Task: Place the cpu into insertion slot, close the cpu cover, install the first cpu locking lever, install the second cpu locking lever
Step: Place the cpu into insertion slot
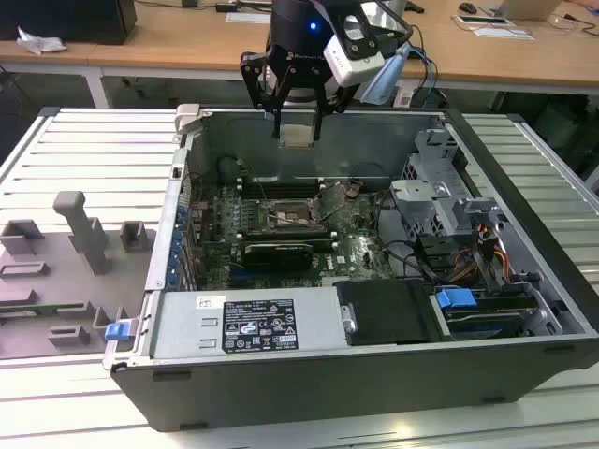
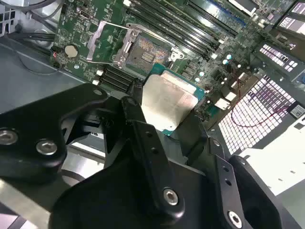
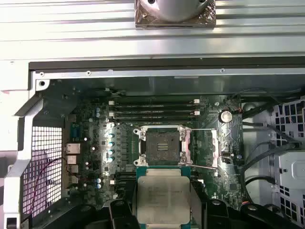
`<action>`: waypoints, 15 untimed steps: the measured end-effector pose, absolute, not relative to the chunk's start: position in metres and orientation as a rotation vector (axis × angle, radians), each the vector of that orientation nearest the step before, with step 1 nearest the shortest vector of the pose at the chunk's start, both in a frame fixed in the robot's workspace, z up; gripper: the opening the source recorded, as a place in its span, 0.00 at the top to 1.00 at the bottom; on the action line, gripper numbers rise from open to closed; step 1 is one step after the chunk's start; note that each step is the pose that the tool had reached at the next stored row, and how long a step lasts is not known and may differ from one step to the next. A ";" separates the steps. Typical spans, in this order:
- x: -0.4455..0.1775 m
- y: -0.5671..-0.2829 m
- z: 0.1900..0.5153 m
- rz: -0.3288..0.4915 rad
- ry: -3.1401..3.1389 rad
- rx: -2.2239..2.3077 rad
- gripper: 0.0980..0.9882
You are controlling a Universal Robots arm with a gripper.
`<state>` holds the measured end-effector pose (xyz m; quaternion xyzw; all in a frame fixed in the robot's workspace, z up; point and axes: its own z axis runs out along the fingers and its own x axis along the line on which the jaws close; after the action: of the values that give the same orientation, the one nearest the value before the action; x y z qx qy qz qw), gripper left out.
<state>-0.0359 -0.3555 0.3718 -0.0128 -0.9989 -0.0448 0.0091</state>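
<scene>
Currently, exterior view: black jaws pinch the flat square silver-grey cpu [image 1: 298, 137] above the open grey computer case [image 1: 374, 385]. Second wrist view: cpu held clear of the dark square metal-rimmed insertion slot [image 2: 145, 52]. First wrist view: thin metal-frame cpu cover [image 3: 187, 145] stands raised beside the slot.

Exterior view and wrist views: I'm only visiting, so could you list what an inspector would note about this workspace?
Surface: slatted metal table carrying an open computer case.
Job's things: cpu held above the case; insertion slot empty; cpu cover swung open.
Clutter: grey fixture blocks at the exterior view's left.
Grippers: gripper shut on the cpu, over the case.
Cables: black cables inside the case, toward the exterior view's right.
Surroundings: wooden desks behind.
</scene>
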 end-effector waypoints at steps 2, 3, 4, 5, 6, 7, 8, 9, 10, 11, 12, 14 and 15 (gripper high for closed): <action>-0.036 -0.355 0.372 -0.140 -3.120 -0.041 0.51; -0.036 -0.355 0.372 -0.140 -3.120 -0.044 0.51; -0.036 -0.355 0.372 -0.140 -3.120 -0.047 0.51; -0.036 -0.355 0.372 -0.140 -3.120 -0.053 0.51; -0.036 -0.355 0.372 -0.140 -3.120 -0.059 0.51; -0.036 -0.355 0.372 -0.140 -3.120 -0.065 0.51; -0.036 -0.355 0.372 -0.140 -3.120 -0.072 0.51; -0.036 -0.355 0.372 -0.140 -3.120 -0.085 0.51; -0.036 -0.355 0.372 -0.141 -3.120 -0.098 0.51; -0.036 -0.355 0.372 -0.141 -3.120 -0.108 0.51; -0.036 -0.355 0.372 -0.141 -3.120 -0.120 0.51; -0.036 -0.355 0.372 -0.141 -3.119 -0.170 0.51; -0.036 -0.355 0.372 -0.141 -3.119 -0.185 0.51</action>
<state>-0.0359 -0.3555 0.3717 -0.0591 -0.9972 -0.0452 0.0070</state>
